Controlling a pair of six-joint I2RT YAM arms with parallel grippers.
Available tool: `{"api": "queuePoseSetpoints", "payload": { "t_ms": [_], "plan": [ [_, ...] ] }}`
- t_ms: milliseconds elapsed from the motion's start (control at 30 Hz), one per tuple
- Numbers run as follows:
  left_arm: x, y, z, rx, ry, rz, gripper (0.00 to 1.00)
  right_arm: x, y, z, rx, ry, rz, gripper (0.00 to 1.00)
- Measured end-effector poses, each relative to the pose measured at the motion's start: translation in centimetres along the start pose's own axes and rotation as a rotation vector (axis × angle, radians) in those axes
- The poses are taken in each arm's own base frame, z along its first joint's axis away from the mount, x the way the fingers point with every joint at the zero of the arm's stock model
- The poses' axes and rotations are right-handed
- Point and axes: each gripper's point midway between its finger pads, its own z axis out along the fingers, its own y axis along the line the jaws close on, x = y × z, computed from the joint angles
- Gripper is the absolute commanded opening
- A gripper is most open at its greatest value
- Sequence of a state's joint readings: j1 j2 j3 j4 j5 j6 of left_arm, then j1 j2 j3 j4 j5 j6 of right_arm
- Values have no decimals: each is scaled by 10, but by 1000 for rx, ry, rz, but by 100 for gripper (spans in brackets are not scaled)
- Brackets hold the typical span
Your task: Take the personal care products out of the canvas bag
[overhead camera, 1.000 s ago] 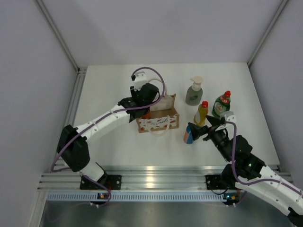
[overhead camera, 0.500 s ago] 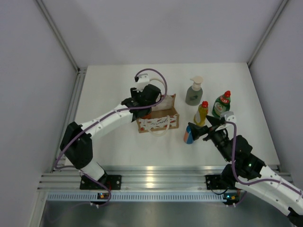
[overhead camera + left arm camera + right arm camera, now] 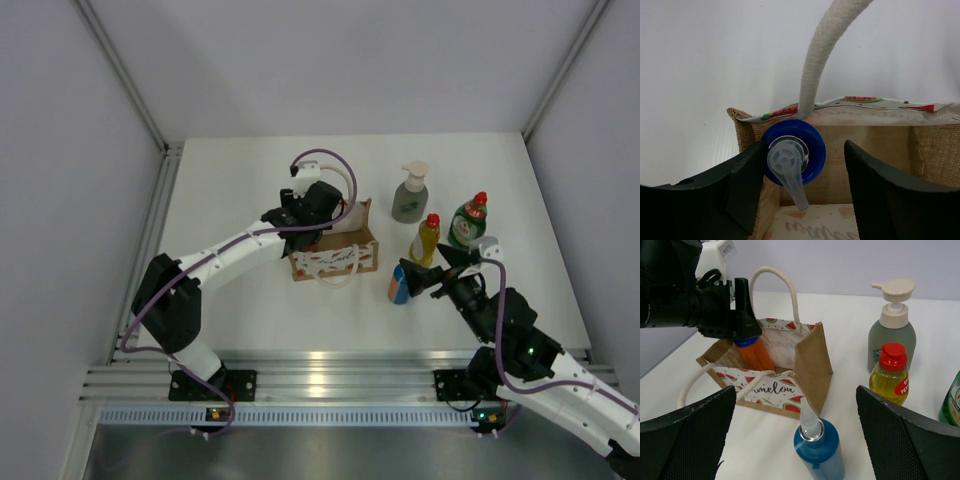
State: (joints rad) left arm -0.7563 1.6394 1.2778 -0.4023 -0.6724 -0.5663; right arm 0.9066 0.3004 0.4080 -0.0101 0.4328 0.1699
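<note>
The canvas bag (image 3: 340,257) stands mid-table, and an orange bottle (image 3: 754,354) with a blue cap (image 3: 815,150) leans in its left corner. My left gripper (image 3: 303,226) is lowered into the bag, open. Its left finger (image 3: 742,180) touches the cap and its right finger (image 3: 875,175) stands clear of it. Outside the bag, a blue bottle (image 3: 398,287) stands low between the wide-open fingers of my right gripper (image 3: 422,268), untouched. Behind it are a yellow red-capped bottle (image 3: 427,240), a green red-capped bottle (image 3: 468,222) and a grey-green pump bottle (image 3: 410,195).
The bag's rope handle (image 3: 815,65) arches up just behind the blue cap, and its front handle (image 3: 695,385) lies on the table. An aluminium rail (image 3: 320,380) runs along the near edge. Enclosure walls close in on the left, right and back.
My left gripper has opened wider and shifted slightly right over the bag's left corner. The right arm and the bottles outside have not moved.
</note>
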Motion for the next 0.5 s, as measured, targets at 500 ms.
{"api": "queuePoseSetpoints", "payload": {
  "t_ms": [500],
  "plan": [
    [7,7,3,-32,6,16,74,0,0,0,1,1,6,99]
  ]
}}
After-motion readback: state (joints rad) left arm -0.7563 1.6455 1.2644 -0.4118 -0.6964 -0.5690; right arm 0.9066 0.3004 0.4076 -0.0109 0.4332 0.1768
